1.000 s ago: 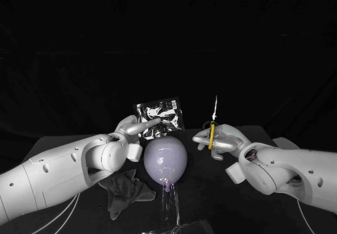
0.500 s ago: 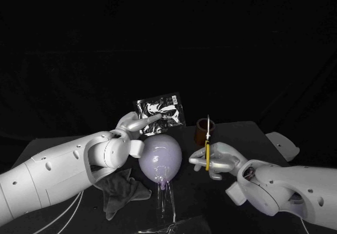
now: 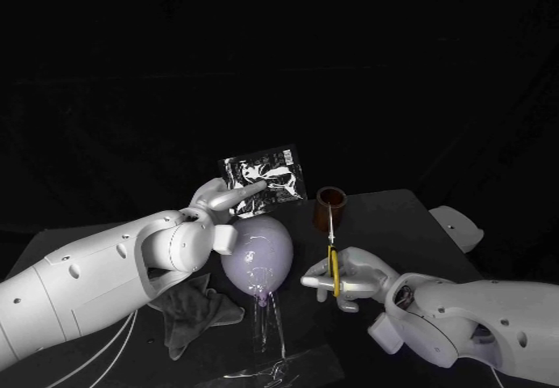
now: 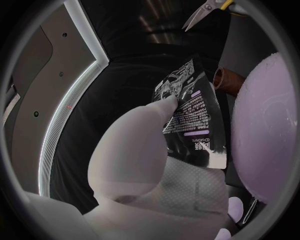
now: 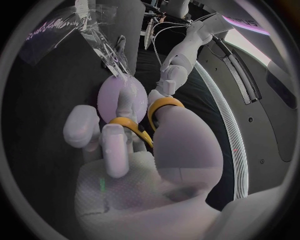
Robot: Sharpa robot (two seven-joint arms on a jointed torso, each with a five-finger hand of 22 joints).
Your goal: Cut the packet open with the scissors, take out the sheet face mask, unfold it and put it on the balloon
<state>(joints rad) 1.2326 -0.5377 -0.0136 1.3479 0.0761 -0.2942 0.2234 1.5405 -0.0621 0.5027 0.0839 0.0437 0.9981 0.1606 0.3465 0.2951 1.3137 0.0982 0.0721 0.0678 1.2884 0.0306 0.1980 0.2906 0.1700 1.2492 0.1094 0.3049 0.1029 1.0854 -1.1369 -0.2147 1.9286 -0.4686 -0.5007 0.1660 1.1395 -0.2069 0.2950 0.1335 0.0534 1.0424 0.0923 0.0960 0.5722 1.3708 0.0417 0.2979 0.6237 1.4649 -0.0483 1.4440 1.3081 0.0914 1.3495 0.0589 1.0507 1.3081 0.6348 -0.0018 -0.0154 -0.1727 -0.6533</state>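
Just above the balloon (image 3: 258,255), the left hand (image 3: 221,202) pinches the packet (image 3: 266,179) upright; right of the balloon, the right hand (image 3: 350,279) grips the scissors (image 3: 334,263) (yellow handles).

packet (image 3: 266,174) lower corner: behind left hand (image 3: 221,208) | scissors (image 4: 203,12): handles cut by rim (left wrist view) | balloon (image 4: 269,125): likewise
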